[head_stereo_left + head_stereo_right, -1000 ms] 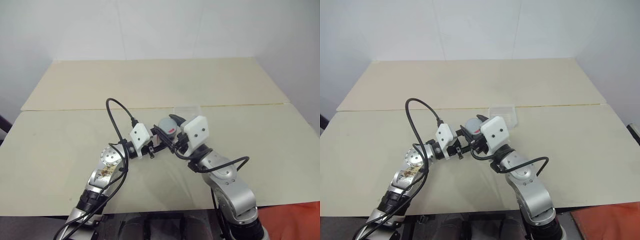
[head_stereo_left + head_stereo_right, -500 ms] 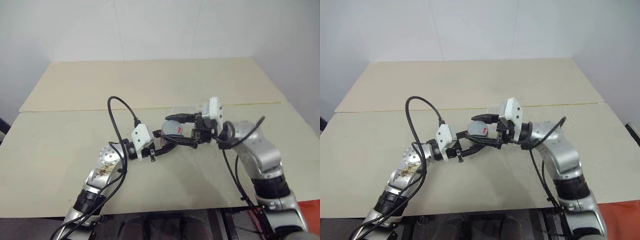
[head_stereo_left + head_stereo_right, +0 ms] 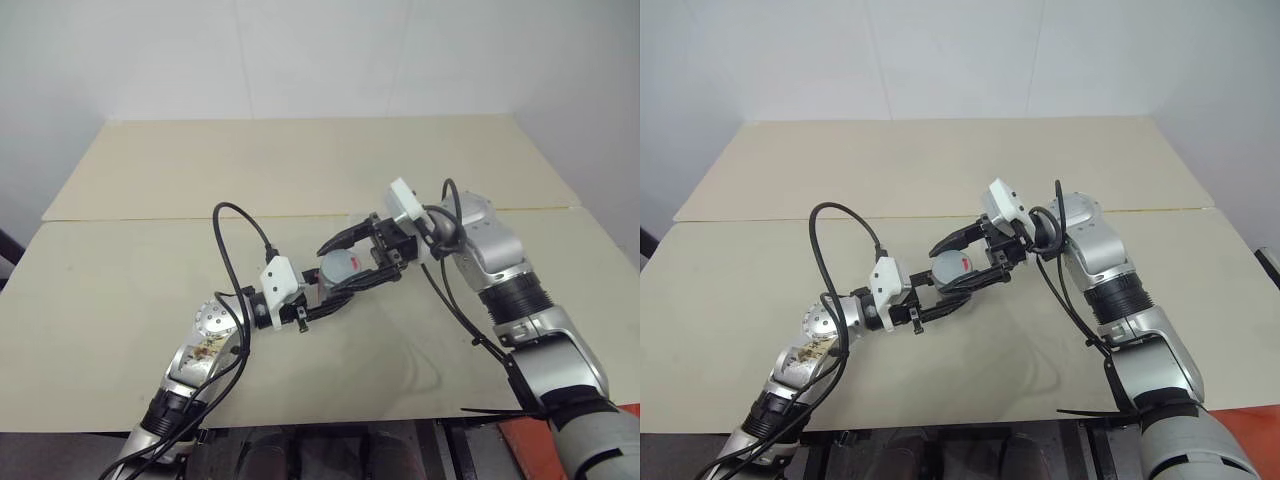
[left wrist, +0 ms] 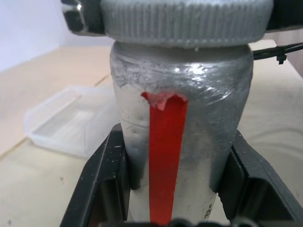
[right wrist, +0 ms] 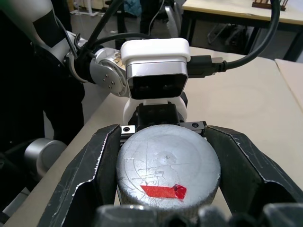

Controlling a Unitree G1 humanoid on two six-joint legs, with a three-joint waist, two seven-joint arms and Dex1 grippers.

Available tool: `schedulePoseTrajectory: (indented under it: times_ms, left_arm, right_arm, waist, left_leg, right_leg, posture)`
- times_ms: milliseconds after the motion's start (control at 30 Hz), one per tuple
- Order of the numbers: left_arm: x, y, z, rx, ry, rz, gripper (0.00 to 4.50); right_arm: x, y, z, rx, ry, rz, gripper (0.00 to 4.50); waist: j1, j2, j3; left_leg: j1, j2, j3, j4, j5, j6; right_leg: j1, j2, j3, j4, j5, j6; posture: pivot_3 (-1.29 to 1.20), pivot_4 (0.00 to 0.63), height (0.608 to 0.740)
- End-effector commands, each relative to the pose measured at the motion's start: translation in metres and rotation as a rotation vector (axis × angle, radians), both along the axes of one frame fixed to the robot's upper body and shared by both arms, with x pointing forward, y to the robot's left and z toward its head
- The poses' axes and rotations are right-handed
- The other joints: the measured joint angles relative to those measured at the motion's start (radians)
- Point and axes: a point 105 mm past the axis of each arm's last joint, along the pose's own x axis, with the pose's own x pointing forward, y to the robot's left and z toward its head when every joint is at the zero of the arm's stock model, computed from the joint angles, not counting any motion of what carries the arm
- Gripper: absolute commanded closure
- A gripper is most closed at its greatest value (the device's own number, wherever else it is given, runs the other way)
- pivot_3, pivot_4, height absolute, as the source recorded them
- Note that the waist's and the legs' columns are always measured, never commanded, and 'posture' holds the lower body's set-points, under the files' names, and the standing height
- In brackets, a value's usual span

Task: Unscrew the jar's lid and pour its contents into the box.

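Both arms meet above the desk (image 3: 120,290). The left tool (image 3: 325,297) grasps the jar (image 3: 338,270) upright, and the right tool (image 3: 345,262), reaching in sideways, clenches the lid (image 5: 168,161). The box (image 4: 71,124) lies behind, partly hidden.

Pale beige tabletop (image 3: 150,280) before a plain white wall (image 3: 300,60).
A seam (image 3: 130,218) crosses the tabletop.

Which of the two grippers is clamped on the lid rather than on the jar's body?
The right gripper: its fingers close on the ribbed grey lid from the sides, while the left gripper grips the silvery jar lower down, below the lid.
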Motion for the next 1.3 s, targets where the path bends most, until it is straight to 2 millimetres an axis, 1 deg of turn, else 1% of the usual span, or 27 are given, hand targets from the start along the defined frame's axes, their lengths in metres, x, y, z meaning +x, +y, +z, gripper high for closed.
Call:
schedulePoseTrajectory:
  times_ms: [33,100,133,200,233,333,500,600,700,767,800,833,900,967,1067,1300]
  left_arm:
    - [-0.009,-0.007,0.016,-0.022,-0.072,-0.04,2.48]
    - [-0.008,-0.007,0.015,-0.022,-0.069,-0.037,2.48]
    - [-0.007,-0.007,0.014,-0.023,-0.068,-0.036,2.48]
    - [-0.006,-0.007,0.013,-0.025,-0.065,-0.035,2.48]
    - [-0.005,-0.007,0.013,-0.024,-0.063,-0.035,2.48]
    - [-0.004,-0.007,0.011,-0.023,-0.061,-0.036,2.48]
    - [-0.001,-0.006,0.011,-0.026,-0.061,-0.032,2.48]
    - [0.001,-0.005,0.01,-0.025,-0.063,-0.027,2.48]
    - [0.002,-0.005,0.011,-0.028,-0.066,-0.02,2.48]
    - [0.002,-0.006,0.011,-0.029,-0.067,-0.018,2.48]
    - [0.002,-0.006,0.011,-0.03,-0.067,-0.017,2.48]
    - [0.002,-0.007,0.011,-0.031,-0.067,-0.019,2.48]
    - [0.001,-0.007,0.011,-0.03,-0.067,-0.02,2.48]
    - [0.002,-0.008,0.01,-0.027,-0.067,-0.02,2.48]
    - [0.005,-0.007,0.01,-0.024,-0.071,-0.006,2.48]
    - [0.007,-0.008,0.01,-0.032,-0.074,0.005,2.48]
  right_arm:
    - [-0.001,-0.005,0.015,0.073,-0.058,0.015,1.72]
    - [0.003,-0.007,0.015,0.04,-0.092,-0.022,1.01]
    - [0.003,-0.008,0.017,0.035,-0.096,-0.03,0.83]
    - [0.002,-0.013,0.029,0.081,-0.091,-0.051,0.23]
    - [0.001,-0.016,0.034,0.108,-0.09,-0.063,0.03]
    - [0.001,-0.023,0.043,0.155,-0.082,-0.119,0.03]
    - [-0.01,-0.047,0.046,0.195,-0.064,-0.195,0.03]
    - [-0.016,-0.05,0.045,0.228,-0.088,-0.285,0.03]
    - [-0.029,-0.038,0.046,0.301,-0.07,-0.381,0.03]
    - [-0.037,-0.03,0.037,0.281,-0.14,-0.441,0.03]
    - [-0.041,-0.026,0.031,0.276,-0.143,-0.464,0.03]
    - [-0.044,-0.022,0.028,0.299,-0.131,-0.49,0.03]
    - [-0.049,-0.018,0.029,0.36,-0.067,-0.524,0.03]
    - [-0.047,-0.014,0.029,0.386,-0.079,-0.587,0.03]
    - [-0.044,-0.007,0.025,0.379,-0.131,-0.659,0.03]
    - [-0.048,0.002,0.017,0.358,-0.106,-0.644,0.03]
  waist:
    - [-0.001,0.0,0.0]
    - [-0.002,0.0,0.0]
    - [-0.001,0.0,0.0]
    - [0.001,0.0,0.0]
    - [0.003,0.0,0.0]
    - [0.004,0.0,0.0]
    - [0.017,0.0,0.0]
    - [0.02,0.0,0.0]
    - [0.019,0.0,0.0]
    - [0.019,0.0,0.0]
    - [0.02,0.0,0.0]
    - [0.02,0.0,0.0]
    - [0.02,0.0,0.0]
    - [0.02,0.0,0.0]
    - [0.02,0.0,0.0]
    - [0.021,0.0,0.0]
  left_leg:
    - [0.0,0.0,0.0,0.0,0.0,0.0]
    - [0.0,0.0,0.0,0.0,0.0,0.0]
    - [0.0,0.0,0.0,0.0,0.0,0.0]
    - [0.0,0.0,0.0,0.0,0.0,-0.001]
    - [0.0,0.0,0.0,0.0,0.0,-0.001]
    - [0.0,0.0,0.0,0.0,0.0,-0.001]
    - [0.0,0.0,0.0,0.0,0.0,-0.001]
    - [0.0,0.0,0.0,0.0,0.0,-0.001]
    - [-0.001,0.0,0.0,0.0,0.0,-0.001]
    - [-0.001,0.0,0.001,-0.001,0.0,-0.001]
    - [-0.001,0.0,0.001,0.0,0.0,-0.001]
    - [-0.001,0.0,0.001,0.0,0.0,-0.001]
    - [0.0,0.0,0.0,0.0,0.0,-0.001]
    - [0.0,0.0,0.0,0.0,0.0,-0.001]
    - [0.0,-0.001,0.0,0.001,0.0,-0.001]
    - [0.0,-0.001,0.0,0.0,0.0,-0.001]
  right_leg:
    - [0.0,0.0,0.0,0.0,0.0,0.0]
    - [0.0,0.0,0.0,0.0,0.0,0.0]
    - [0.0,0.0,0.0,0.001,0.0,0.0]
    - [0.0,0.0,0.0,0.001,0.0,0.0]
    - [0.0,0.0,0.0,0.001,0.0,0.0]
    - [-0.001,0.0,0.0,0.001,0.0,0.0]
    - [0.0,0.0,-0.001,0.0,0.0,0.0]
    - [0.0,-0.001,-0.001,0.0,0.0,0.0]
    - [-0.001,-0.001,0.0,0.001,0.0,0.0]
    - [-0.002,-0.001,0.0,0.001,0.0,0.0]
    - [-0.002,-0.001,0.0,0.001,0.0,0.0]
    - [-0.002,-0.001,0.0,0.001,0.0,0.0]
    - [-0.001,-0.001,0.0,0.001,0.0,0.0]
    - [-0.001,-0.001,0.0,0.0,0.0,0.0]
    - [-0.001,-0.001,0.0,0.0,0.0,0.0]
    - [-0.001,0.0,0.0,0.0,0.0,0.0]
  posture:
    - [0.0,0.15,0.74]
    - [0.0,0.15,0.74]
    - [0.0,0.15,0.74]
    - [0.0,0.15,0.74]
    - [0.0,0.15,0.74]
    - [0.0,0.15,0.74]
    - [0.0,0.15,0.74]
    - [0.0,0.15,0.74]
    - [0.0,0.15,0.74]
    - [0.0,0.15,0.74]
    - [0.0,0.15,0.74]
    - [0.0,0.15,0.74]
    - [0.0,0.15,0.74]
    - [0.0,0.15,0.74]
    - [0.0,0.15,0.74]
    - [0.0,0.15,0.74]
